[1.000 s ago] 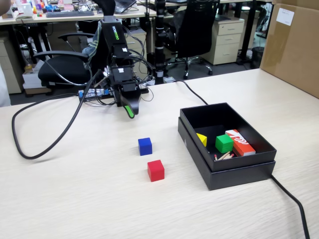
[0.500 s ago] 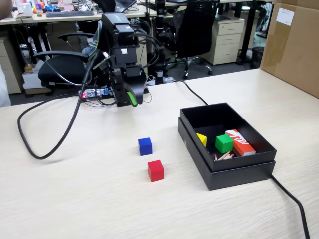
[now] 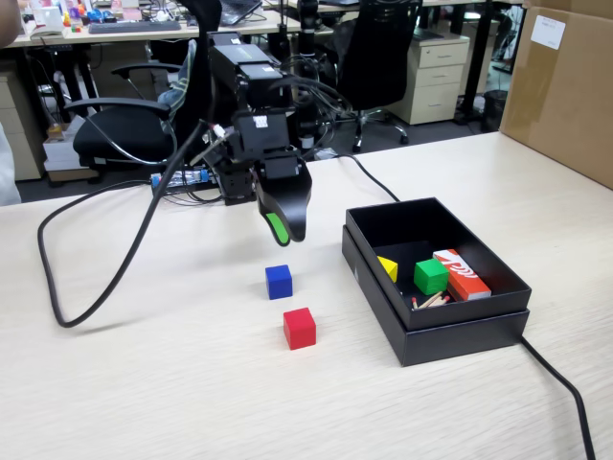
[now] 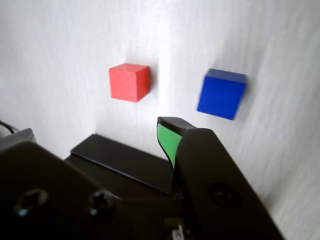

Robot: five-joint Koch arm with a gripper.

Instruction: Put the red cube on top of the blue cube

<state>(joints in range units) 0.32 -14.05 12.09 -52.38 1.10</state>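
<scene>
Fixed view: one red cube [image 3: 300, 328], one blue cube [image 3: 279, 282].

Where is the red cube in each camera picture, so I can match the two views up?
Fixed view: the red cube sits on the table, lower centre, nearer the camera than the blue cube and apart from it.
Wrist view: the red cube is upper left of centre, beyond the gripper's green-padded tip.
Shared landmark: the blue cube, at the right in the wrist view.

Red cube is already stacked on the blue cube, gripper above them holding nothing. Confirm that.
Not stacked. The fixed view shows the red cube on the table, apart from the blue cube. The gripper does hang above them, holding nothing.
</scene>
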